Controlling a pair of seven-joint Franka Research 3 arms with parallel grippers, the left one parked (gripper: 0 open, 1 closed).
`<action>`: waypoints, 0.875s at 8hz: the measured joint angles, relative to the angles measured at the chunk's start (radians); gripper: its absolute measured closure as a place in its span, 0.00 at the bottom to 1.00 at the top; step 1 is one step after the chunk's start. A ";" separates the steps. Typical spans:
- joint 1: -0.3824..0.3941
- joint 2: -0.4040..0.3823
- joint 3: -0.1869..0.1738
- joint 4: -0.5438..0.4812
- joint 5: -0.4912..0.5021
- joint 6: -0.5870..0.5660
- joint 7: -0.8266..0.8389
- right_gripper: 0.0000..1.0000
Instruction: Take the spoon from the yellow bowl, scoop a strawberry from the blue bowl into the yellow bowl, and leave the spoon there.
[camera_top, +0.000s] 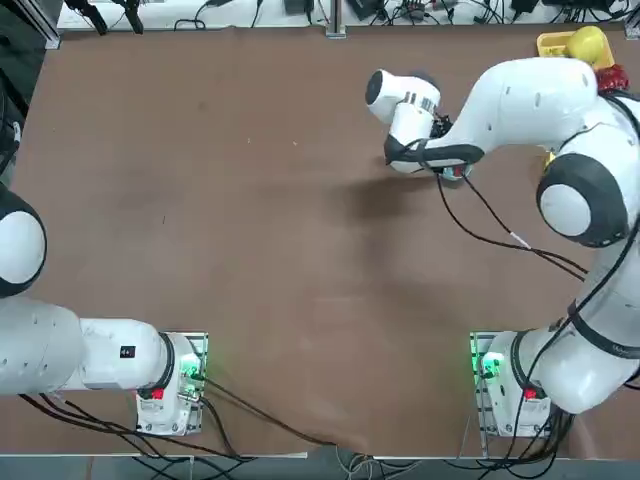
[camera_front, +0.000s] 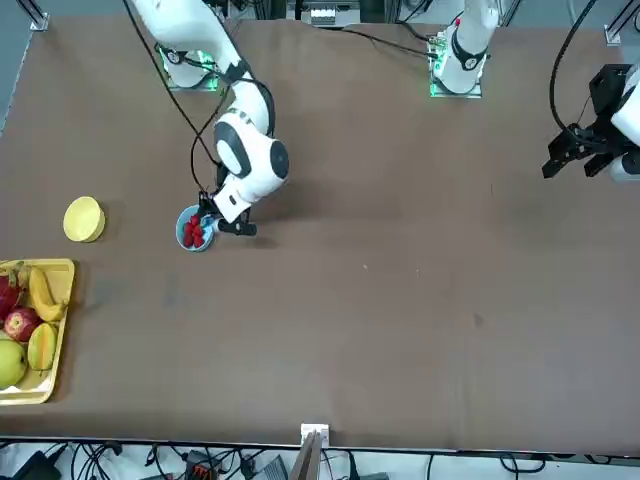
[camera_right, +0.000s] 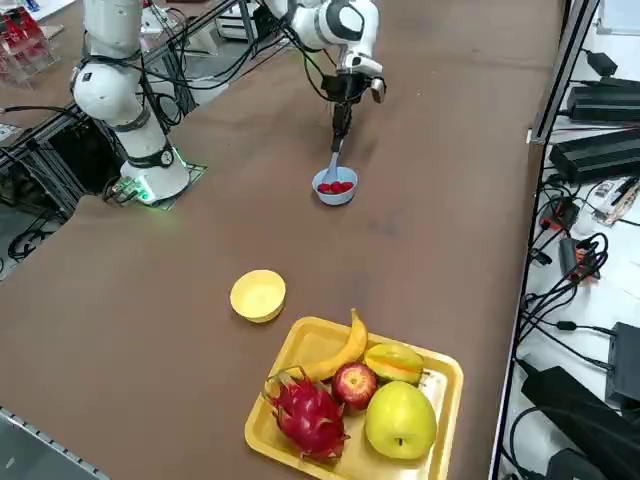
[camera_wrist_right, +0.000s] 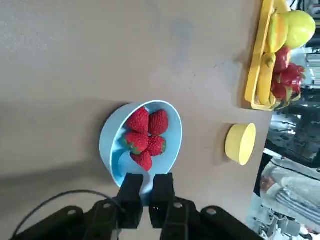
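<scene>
Right gripper (camera_wrist_right: 146, 192) is pinched tight on the spoon (camera_right: 333, 163) handle, fingers nearly closed, hanging over the blue bowl (camera_wrist_right: 115, 145) with the spoon's scoop down among the strawberries (camera_wrist_right: 145, 135), while the yellow bowl (camera_right: 258, 295) sits apart, nearer the fruit tray (camera_right: 440, 400).

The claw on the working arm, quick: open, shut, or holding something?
Right gripper: shut on the spoon, whose tip dips into the blue bowl of strawberries.
</scene>
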 joint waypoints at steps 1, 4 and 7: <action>0.007 0.008 0.000 0.003 -0.010 -0.006 0.003 0.89; 0.029 0.023 0.000 0.004 -0.037 -0.026 0.019 0.89; 0.055 0.044 0.000 0.010 -0.063 -0.057 0.026 0.89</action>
